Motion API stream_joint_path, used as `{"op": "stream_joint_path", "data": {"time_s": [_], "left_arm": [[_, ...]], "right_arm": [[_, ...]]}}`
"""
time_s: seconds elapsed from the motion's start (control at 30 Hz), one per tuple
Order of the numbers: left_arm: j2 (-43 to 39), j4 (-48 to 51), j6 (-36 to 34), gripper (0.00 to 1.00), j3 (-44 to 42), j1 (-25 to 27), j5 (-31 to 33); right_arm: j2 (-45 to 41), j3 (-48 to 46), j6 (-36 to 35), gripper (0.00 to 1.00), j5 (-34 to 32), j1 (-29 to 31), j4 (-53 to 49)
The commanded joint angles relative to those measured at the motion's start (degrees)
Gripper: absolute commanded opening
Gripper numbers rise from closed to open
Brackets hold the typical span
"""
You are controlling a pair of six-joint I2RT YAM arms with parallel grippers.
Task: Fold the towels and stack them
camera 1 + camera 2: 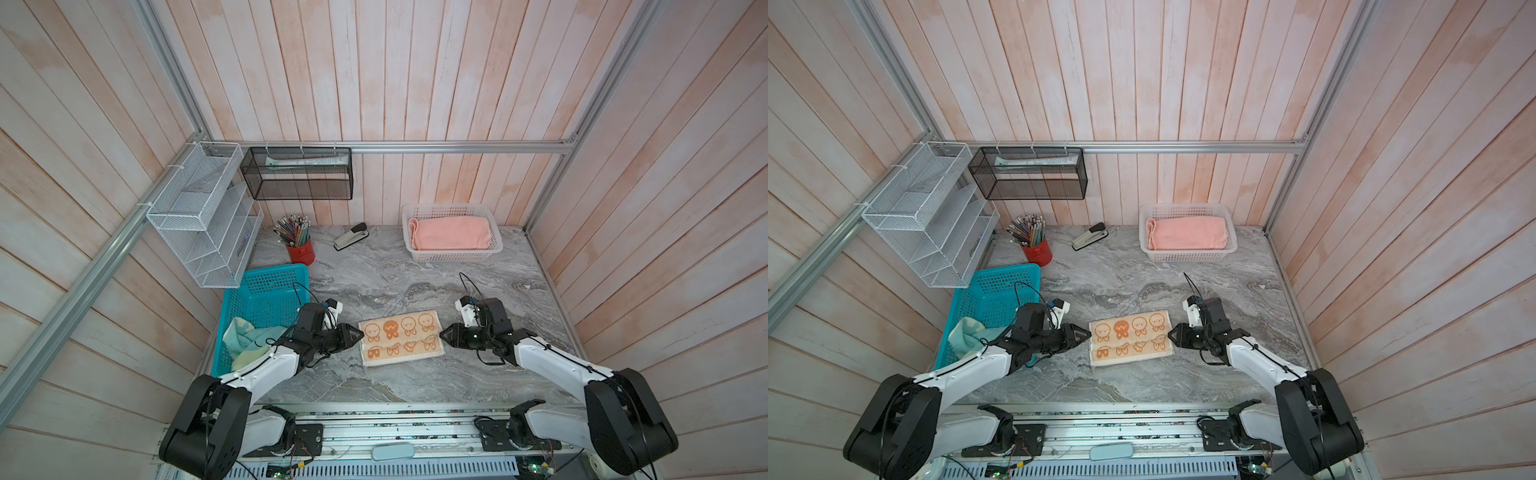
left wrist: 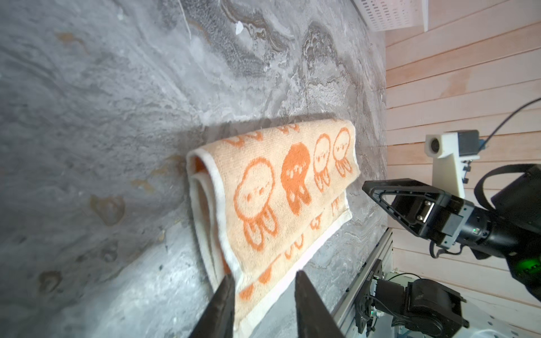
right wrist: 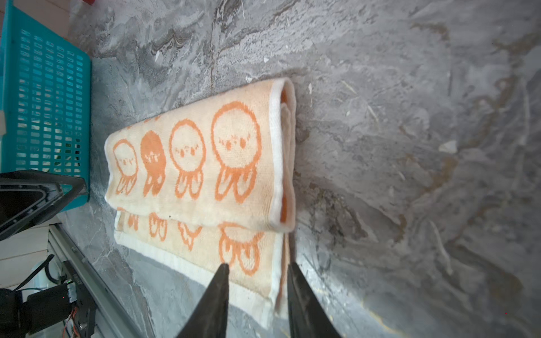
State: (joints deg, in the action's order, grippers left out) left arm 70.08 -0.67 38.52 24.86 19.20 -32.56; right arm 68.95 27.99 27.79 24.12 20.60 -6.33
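Parted and gripping nothing, the left end effector [image 1: 360,333] sat at the left short edge of the bunny towel [image 1: 401,340]. The right end effector [image 1: 441,333] mirrored it at the right short edge, its jaws likewise apart. In each wrist view the dark fingers [image 2: 225,304] [image 3: 216,292] framed a corner of the cloth with a clear gap between them. Whether the tips touched the hem could not be told.

The bunny towel lay on the desk [image 1: 374,282] in the lower middle of both top views. It was doubled over lengthwise, with a strip of the under layer showing along its lower edge. A pink towel [image 1: 451,233] rested folded in the white basket [image 1: 453,206] at upper right. A yellow-and-teal towel [image 1: 245,340] sat crumpled in the teal basket [image 1: 266,282] at left. No blue towel was visible.

The first fold looked finished. The next move would likely be a second fold, end to end. That would call for one end effector to pinch both layers at its short edge and carry them across, while the other end stayed put. The uneven overlap could worsen if only the top layer were caught.
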Motion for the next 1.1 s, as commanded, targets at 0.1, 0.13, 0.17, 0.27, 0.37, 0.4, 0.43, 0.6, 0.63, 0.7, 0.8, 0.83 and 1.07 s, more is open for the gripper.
{"op": "stream_joint_path", "data": {"time_s": [0.1,0.13,0.17,0.27,0.37,0.4,0.43,0.6,0.63,0.7,0.8,0.83,1.07], "left_arm": [[-1.0,5.5,6.8,0.37,0.6,0.3,1.9],[-0.4,6.0,7.4,0.37,1.1,0.4,1.7],[0.1,6.4,7.8,0.37,1.6,0.7,1.7],[2.2,6.3,9.3,0.37,2.8,1.6,1.7],[5.1,5.9,10.6,0.38,3.9,3.1,1.6],[6.0,5.6,11.0,0.38,4.3,3.6,1.6],[7.2,5.1,11.5,0.39,4.6,4.2,1.6],[11.5,1.1,13.6,0.39,5.2,5.2,1.2],[11.9,0.8,13.7,0.39,5.5,5.4,1.3],[12.3,1.0,13.4,0.36,6.0,5.4,1.4],[12.0,2.7,12.5,0.24,7.0,5.4,1.9],[11.7,3.5,12.2,0.19,7.4,5.4,2.2],[8.6,8.3,10.3,0.0,8.8,5.3,4.1]], "right_arm": [[-1.2,1.2,2.0,0.4,-2.8,0.2,-3.5],[0.1,2.0,1.8,0.41,-2.7,0.2,-3.4],[1.7,3.0,1.5,0.41,-2.5,0.2,-3.3],[7.5,6.3,-0.2,0.42,-1.5,0.2,-3.7],[11.7,9.0,-0.9,0.43,-1.9,0.3,-3.5],[12.6,9.6,-1.1,0.43,-1.7,0.2,-3.3],[13.2,10.3,-1.2,0.43,-1.5,0.3,-3.0],[16.6,12.3,-2.2,0.44,-0.4,0.4,-2.5],[17.4,12.6,-2.5,0.42,0.0,0.4,-2.6],[18.2,13.1,-3.0,0.32,0.7,0.3,-2.8],[18.0,13.5,-3.3,0.12,0.8,0.3,-3.0],[17.6,13.6,-3.3,0.06,0.7,0.4,-3.3],[13.1,14.9,-3.8,0.0,0.2,0.4,-6.9]]}}
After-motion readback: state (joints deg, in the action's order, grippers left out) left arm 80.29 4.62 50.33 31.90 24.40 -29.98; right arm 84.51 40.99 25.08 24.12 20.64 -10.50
